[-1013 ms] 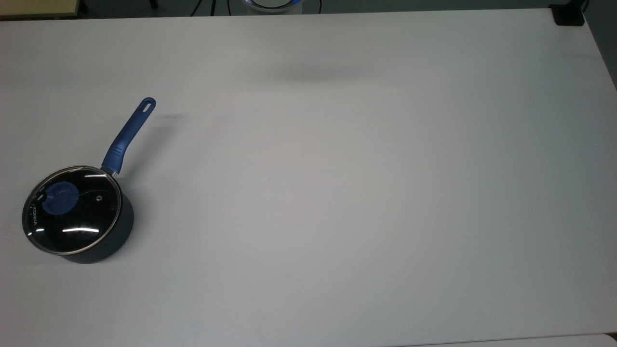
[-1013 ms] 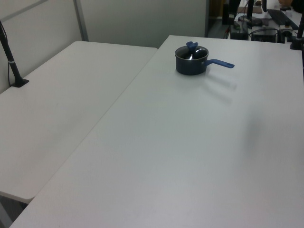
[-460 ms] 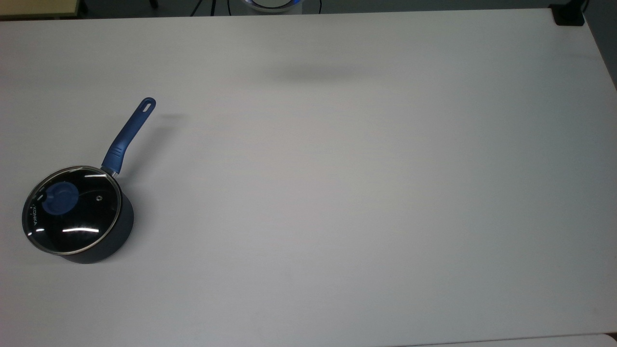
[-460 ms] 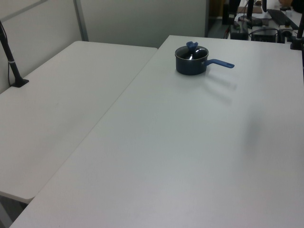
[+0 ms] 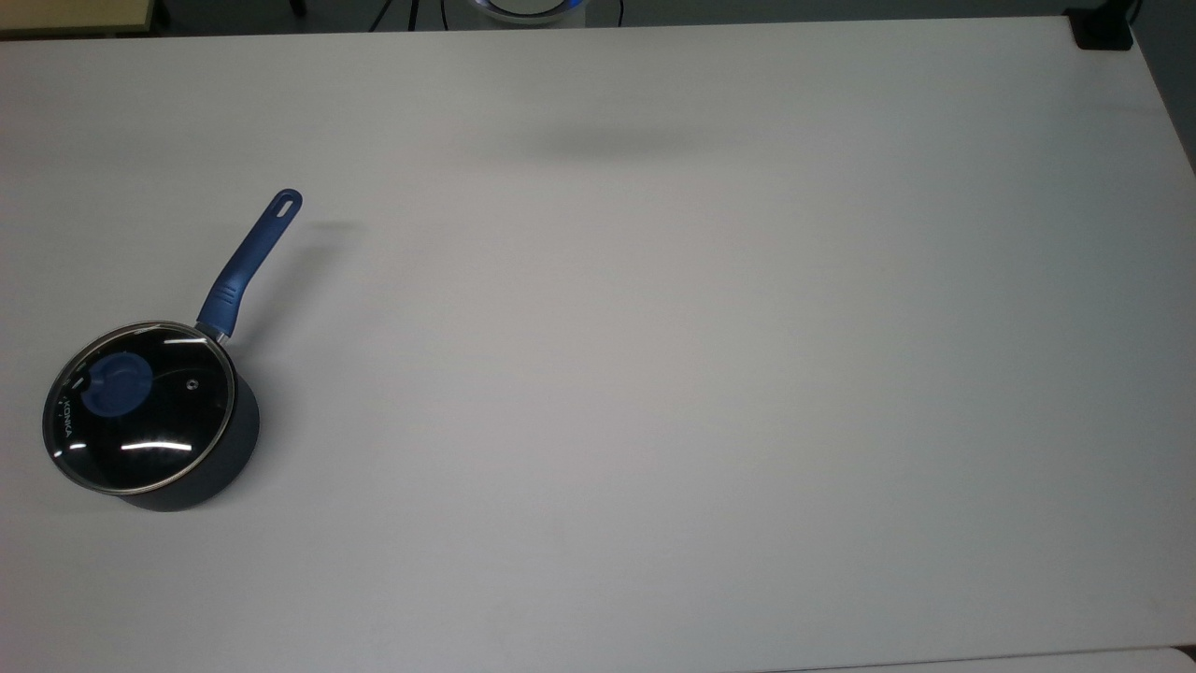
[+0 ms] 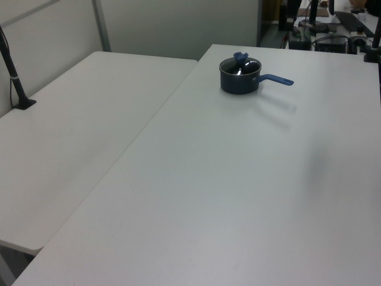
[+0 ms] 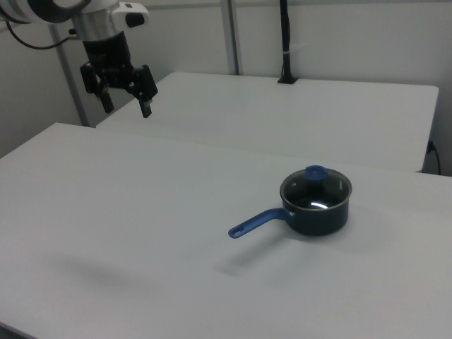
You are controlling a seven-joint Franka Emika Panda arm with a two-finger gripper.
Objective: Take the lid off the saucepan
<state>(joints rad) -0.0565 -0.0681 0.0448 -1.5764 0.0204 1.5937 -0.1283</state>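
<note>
One white table carries it all, w/ a second table beside; plain walls behind. Pan sits near the top view's left edge, handle angled toward the far edge. Lid seated on the pan, knob up, prob. easy top grab. Gripper high, well apart from the pan, fingers spread wide, holding nothing.

Top view looks straight down; side views, seemingly opposed, share the saucepan.
</note>
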